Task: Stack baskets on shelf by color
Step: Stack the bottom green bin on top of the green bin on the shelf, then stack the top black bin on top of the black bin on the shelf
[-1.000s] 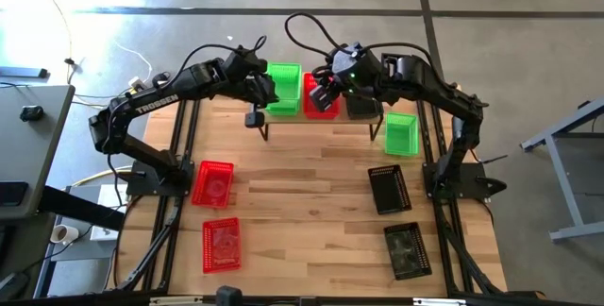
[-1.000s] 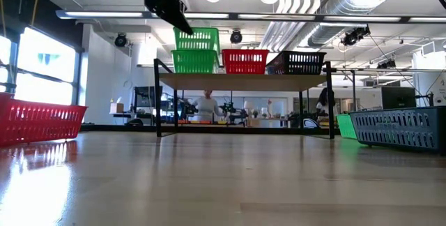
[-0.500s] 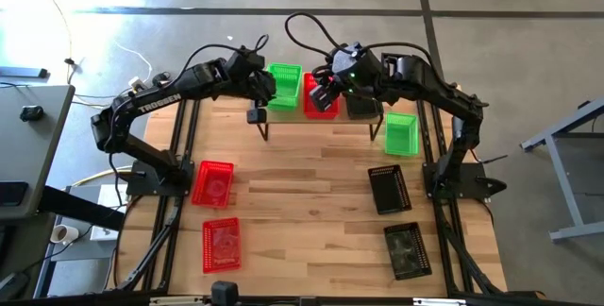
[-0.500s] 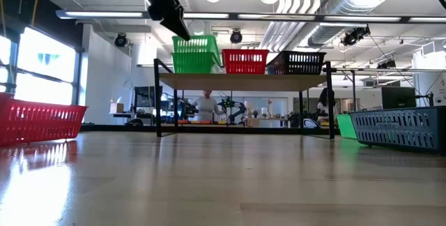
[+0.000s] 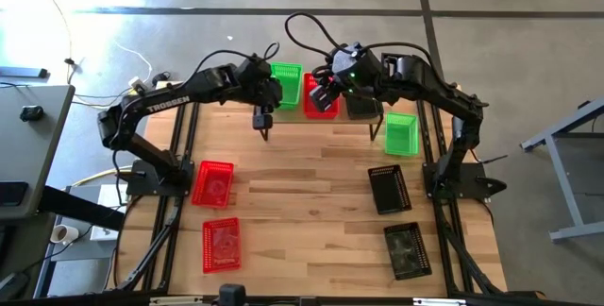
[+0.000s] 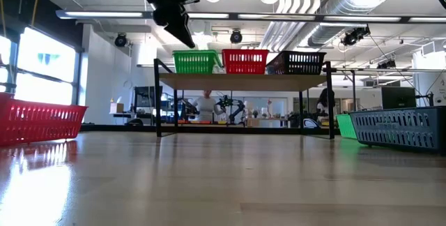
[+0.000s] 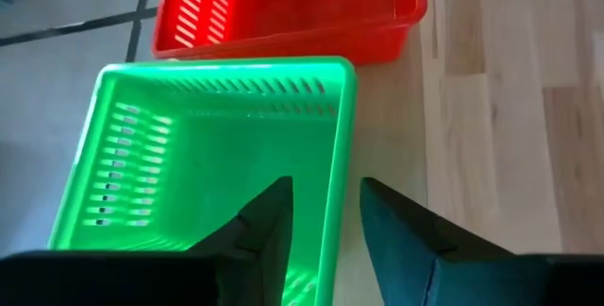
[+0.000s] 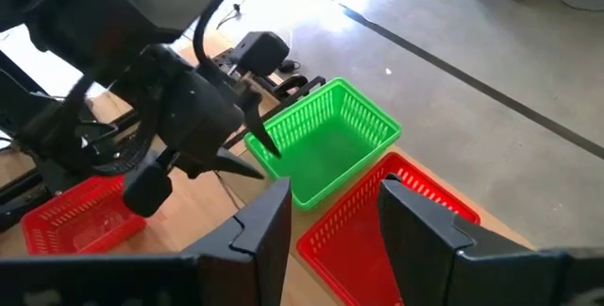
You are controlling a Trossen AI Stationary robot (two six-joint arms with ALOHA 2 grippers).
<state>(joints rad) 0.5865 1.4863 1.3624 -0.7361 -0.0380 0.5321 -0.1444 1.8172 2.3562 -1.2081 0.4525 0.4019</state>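
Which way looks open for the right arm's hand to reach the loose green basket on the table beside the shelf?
Probably yes, from above: the green basket lies alone on bare table by the right arm's side, nothing over it. The right hand hovers open over the red basket on the shelf.

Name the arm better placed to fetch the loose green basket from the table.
Right. The loose green basket lies beside the right arm's side of the table; the right gripper hovers nearby, while the left gripper is further away.
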